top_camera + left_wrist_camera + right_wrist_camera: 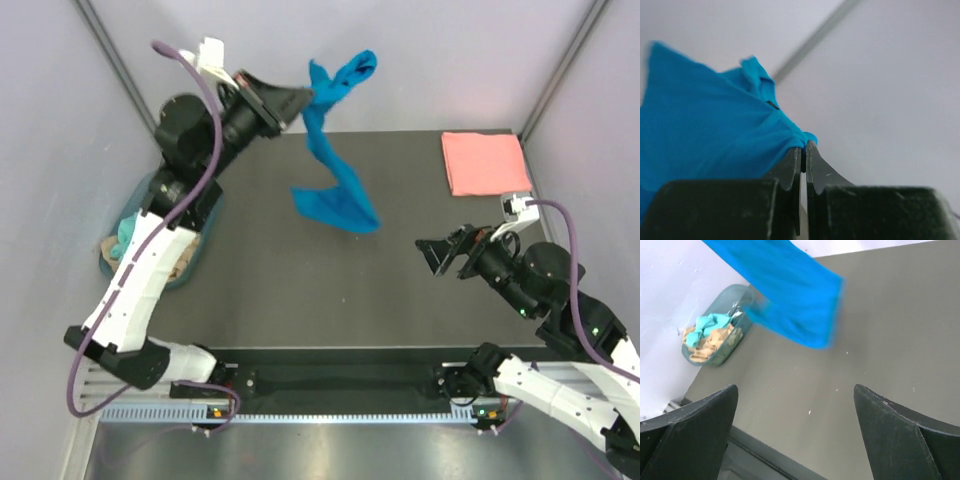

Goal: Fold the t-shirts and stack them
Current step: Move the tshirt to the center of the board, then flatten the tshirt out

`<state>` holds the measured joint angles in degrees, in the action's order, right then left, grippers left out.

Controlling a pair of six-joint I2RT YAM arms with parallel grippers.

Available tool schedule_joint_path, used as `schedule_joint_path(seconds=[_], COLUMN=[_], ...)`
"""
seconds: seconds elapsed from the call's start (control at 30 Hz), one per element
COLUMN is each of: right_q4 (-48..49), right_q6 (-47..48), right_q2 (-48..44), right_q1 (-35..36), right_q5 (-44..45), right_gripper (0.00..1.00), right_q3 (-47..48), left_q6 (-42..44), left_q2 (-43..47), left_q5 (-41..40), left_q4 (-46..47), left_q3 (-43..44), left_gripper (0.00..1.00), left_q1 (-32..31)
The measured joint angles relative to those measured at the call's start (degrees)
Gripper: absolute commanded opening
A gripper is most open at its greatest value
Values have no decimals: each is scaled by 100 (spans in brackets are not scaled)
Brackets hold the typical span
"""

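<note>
Top external view: the left fingers (pixel 292 101) are raised high over the middle of the far side of the bench (pixel 300 300) and pinch one end of the blue shirt (pixel 335 170). The shirt hangs from them in a twisted rope, with a bunch of cloth standing up past the grip and the rest trailing down toward the middle of the bench. Its lower end is blurred, and I cannot tell whether it touches the surface.

Left wrist view: the two fingers (pixel 790 170) are pressed together with only a thin slit between them, and blue cloth (pixel 715 130) is caught at their tips.

The right fingers (pixel 437 252) hover over the right side of the bench, pointing left. In the right wrist view they (pixel 695 425) are spread wide and hold nothing, with the blue shirt (pixel 790 295) well ahead of them.

The pink shirt (pixel 486 162) lies folded flat in the far right corner. A plastic tub (pixel 130 235) with teal and tan cloth inside sits at the left edge.
</note>
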<state>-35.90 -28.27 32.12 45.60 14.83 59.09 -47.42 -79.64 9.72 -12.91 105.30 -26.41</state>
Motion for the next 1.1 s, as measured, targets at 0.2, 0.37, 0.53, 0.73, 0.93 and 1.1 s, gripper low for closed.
schedule_joint_path(seconds=[0.2, 0.37, 0.53, 0.73, 0.93, 1.1], right_q4=[-90, -105, -83, 608, 1987, 2691], right_q6=[-44, -251, -529, -518, -258, -103], right_q2=[227, 671, 1379, 2507, 3897, 5278], right_q1=[0, 0, -83, -1493, -2610, -2636], right_q5=[291, 446, 667, 144, -1283, -1932], right_gripper=[100, 98, 88, 73, 69, 68], right_q3=[22, -374, -997, -1327, -1298, -966], left_q6=[-28, 122, 295, 719, 1287, 1504], left_q2=[704, 568, 1056, 1045, -1119, -2347], left_q5=[570, -133, -1193, -1335, -802, -271], left_q4=[481, -697, -1740, -1123, -688, -553], left_q3=[-2756, -5056, -5956, -5689, -3926, -2990], left_gripper=[26, 60, 75, 72, 70, 68], left_q1=[-542, -634, -629, -435, -393, -275])
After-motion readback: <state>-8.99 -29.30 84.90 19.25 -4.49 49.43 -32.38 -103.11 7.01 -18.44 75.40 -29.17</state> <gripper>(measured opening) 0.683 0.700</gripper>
